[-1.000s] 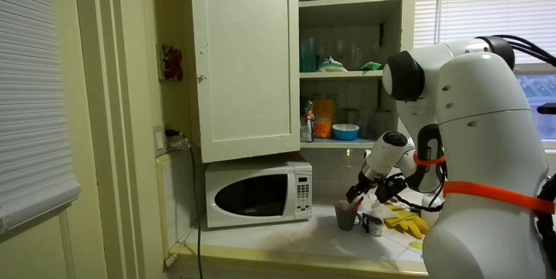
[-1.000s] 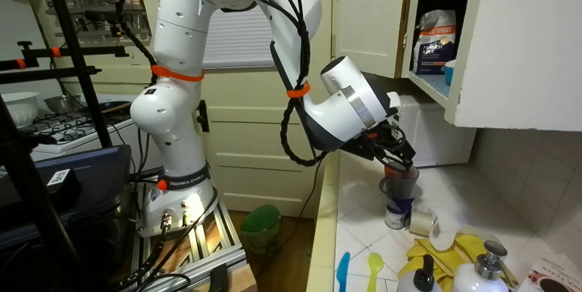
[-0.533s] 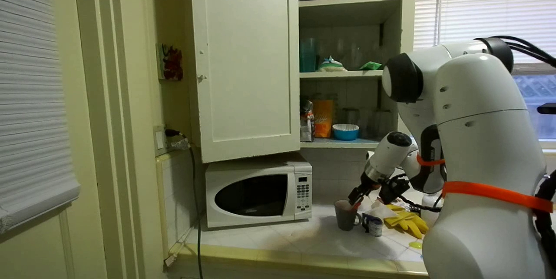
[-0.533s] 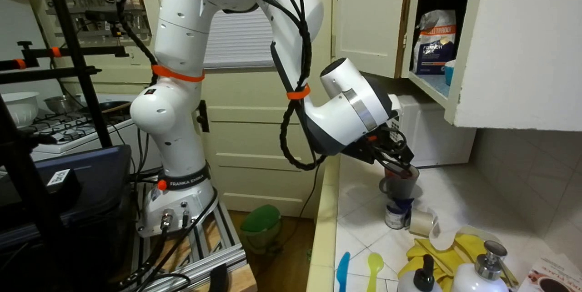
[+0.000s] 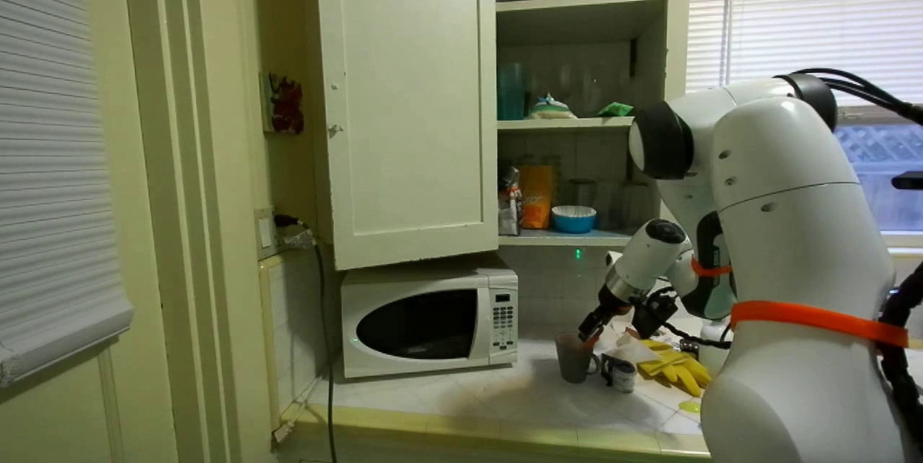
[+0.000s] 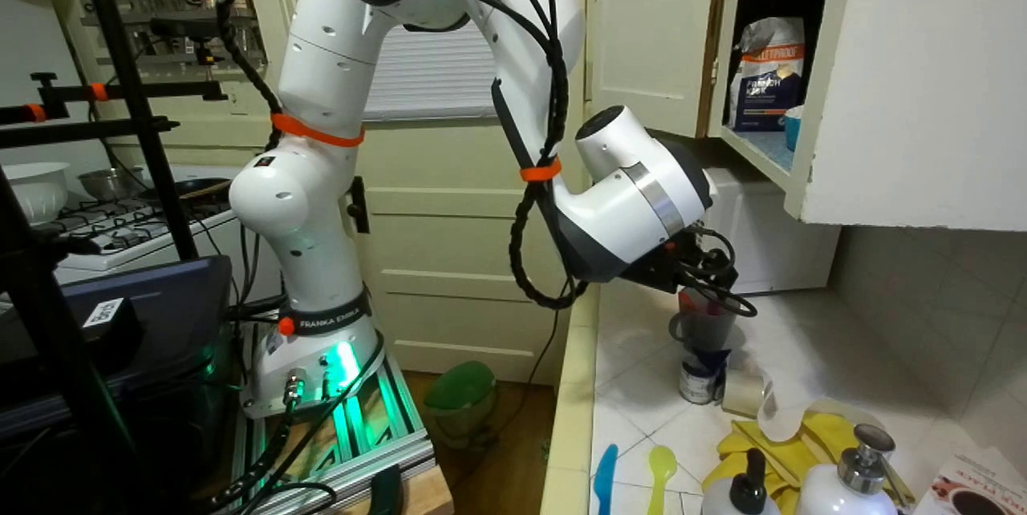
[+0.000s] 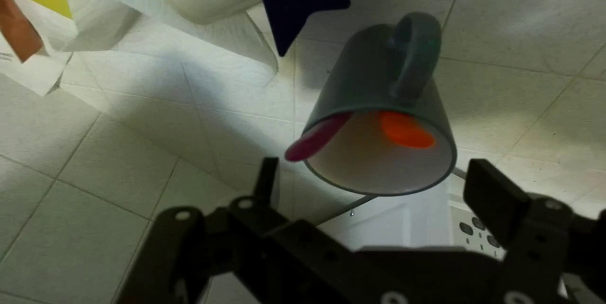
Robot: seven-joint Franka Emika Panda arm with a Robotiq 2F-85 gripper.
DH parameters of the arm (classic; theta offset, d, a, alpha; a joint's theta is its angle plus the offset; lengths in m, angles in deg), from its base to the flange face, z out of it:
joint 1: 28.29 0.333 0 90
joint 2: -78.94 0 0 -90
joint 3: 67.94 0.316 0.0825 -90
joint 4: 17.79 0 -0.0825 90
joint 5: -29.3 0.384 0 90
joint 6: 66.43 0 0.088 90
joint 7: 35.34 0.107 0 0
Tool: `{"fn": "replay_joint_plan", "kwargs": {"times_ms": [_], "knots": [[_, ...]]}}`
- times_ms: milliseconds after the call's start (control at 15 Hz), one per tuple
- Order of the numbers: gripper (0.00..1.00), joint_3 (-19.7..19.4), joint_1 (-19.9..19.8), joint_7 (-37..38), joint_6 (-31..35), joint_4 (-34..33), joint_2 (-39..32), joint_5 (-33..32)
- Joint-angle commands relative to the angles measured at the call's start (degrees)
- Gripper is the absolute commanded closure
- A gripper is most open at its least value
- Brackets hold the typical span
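Observation:
A grey mug [image 7: 364,72] with a pale inside stands upright on the tiled counter; it shows in both exterior views, as the mug [image 5: 573,363] and the mug [image 6: 708,332]. Inside it are an orange piece [image 7: 405,129] and a dark red piece [image 7: 317,138] that sticks out past the rim. My gripper [image 7: 374,171] is open, tilted down over the mug's mouth, its two fingers spread on either side of the rim. Nothing is held; whether a fingertip touches the mug I cannot tell. Beside the mug is a small jar [image 6: 698,383] with a dark blue pointed piece [image 7: 293,1].
A white microwave [image 5: 425,326] stands at the back, under an open cupboard door [image 5: 411,102]. Yellow gloves [image 6: 802,451], a roll [image 6: 744,392], a soap pump [image 6: 850,483], a blue knife [image 6: 606,475] and a lime spoon [image 6: 662,467] lie or stand along the counter.
The arm has shifted slightly, with the gripper's fingers about as high over the mug as a second ago. The light at the robot's base has turned green. The mug has not moved.

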Motion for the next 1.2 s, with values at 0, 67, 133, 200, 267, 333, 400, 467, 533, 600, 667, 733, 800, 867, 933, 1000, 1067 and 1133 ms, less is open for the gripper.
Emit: {"fn": "replay_joint_plan", "kwargs": {"times_ms": [0, 67, 133, 200, 267, 333, 400, 467, 533, 600, 667, 733, 800, 867, 933, 1000, 1067, 1133], "knots": [[0.00, -0.55, -0.34, 0.06, 1.94, -2.94, -2.35, -1.94], [0.00, -0.71, -0.19, 0.41, 2.14, -3.33, -2.82, -2.36], [0.00, -0.86, -0.05, 0.74, 2.15, -3.60, -3.17, -2.72], [0.00, -0.96, 0.04, 0.96, 2.23, -3.79, -3.46, -3.07], [0.04, -1.05, 0.10, 1.20, 2.37, -4.01, -3.76, -3.44], [0.09, -1.11, 0.14, 1.34, 2.48, -4.23, -4.05, -3.76], [0.19, -1.18, 0.18, 1.47, 2.59, -4.44, -4.32, -4.07], [0.25, -1.24, 0.24, 1.56, 2.69, -4.62, -4.53, -4.37], [0.30, -1.28, 0.26, 1.61, 2.83, -4.83, -4.75, -4.53], [0.34, -1.29, 0.27, 1.60, 2.91, -4.98, -4.91, -4.58], [0.34, -1.30, 0.29, 1.61, 2.96, -5.07, -5.03, -4.63], [0.33, -1.30, 0.30, 1.57, 2.97, -5.18, -5.15, -4.65], [0.31, -1.28, 0.29, 1.51, 3.00, -5.29, -5.23, -4.66], [0.30, -1.27, 0.30, 1.48, 2.98, -5.39, -5.28, -4.67], [0.30, -1.25, 0.30, 1.47, 2.98, -5.50, -5.33, -4.66], [0.29, -1.25, 0.31, 1.47, 2.99, -5.58, -5.35, -4.67], [0.32, -1.25, 0.33, 1.50, 3.00, -5.68, -5.38, -4.70], [0.35, -1.25, 0.36, 1.52, 3.01, -5.78, -5.43, -4.71]]}}
